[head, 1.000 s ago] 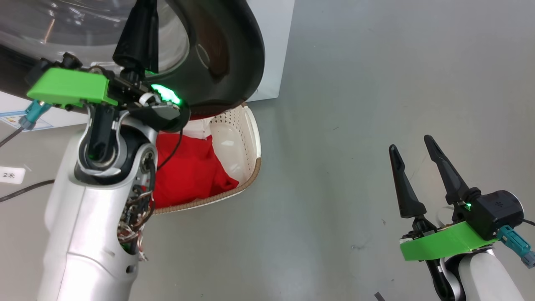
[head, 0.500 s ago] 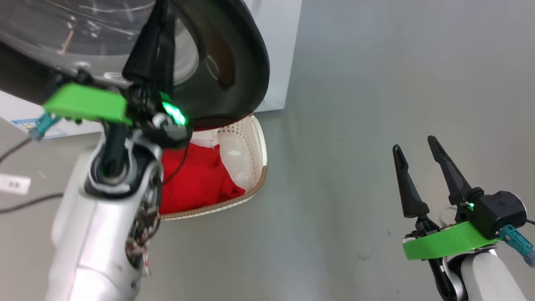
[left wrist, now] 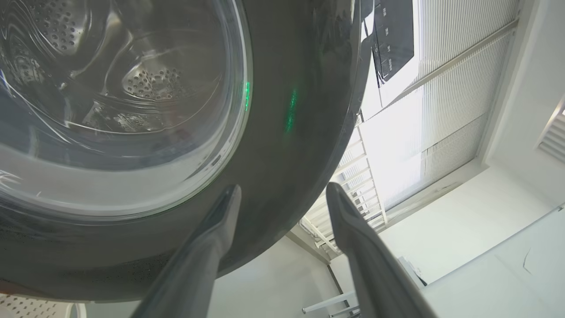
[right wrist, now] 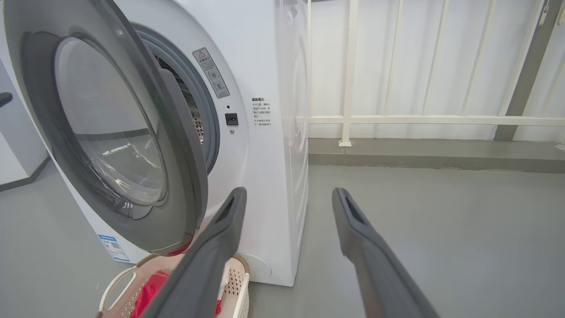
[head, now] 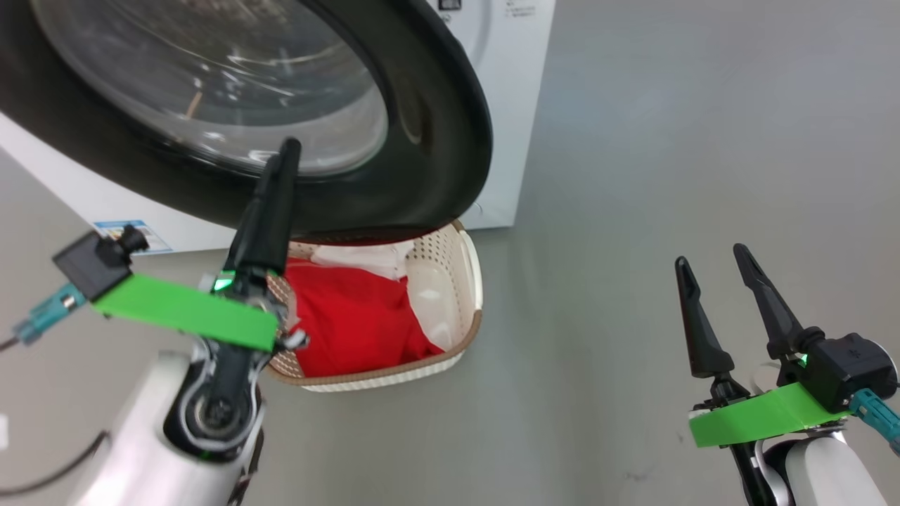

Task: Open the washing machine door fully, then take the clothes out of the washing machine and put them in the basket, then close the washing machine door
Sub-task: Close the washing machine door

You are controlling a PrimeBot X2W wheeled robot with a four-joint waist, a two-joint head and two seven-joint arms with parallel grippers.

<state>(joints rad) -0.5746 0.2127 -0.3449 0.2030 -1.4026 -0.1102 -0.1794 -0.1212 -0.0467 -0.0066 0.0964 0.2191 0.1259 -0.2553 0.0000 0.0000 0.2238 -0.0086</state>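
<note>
Nearest us we count 2 grippers: left gripper (left wrist: 283,190) fingers spread, empty, by the door (head: 436,140) rim; right gripper (head: 711,256) spread, empty, over floor (head: 633,176). Then 1 basket (head: 380,381) w/ clothes (head: 351,323) inside, red heap + 1 white piece. Behind, 1 door ajar on 1 washing machine (head: 513,105).

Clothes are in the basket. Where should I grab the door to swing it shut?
Probably best to grip the door by its wide black rim at the free edge overhanging the basket, fingers straddling it from below. The bulging glass centre gives no hold; the open left gripper is right there.
</note>
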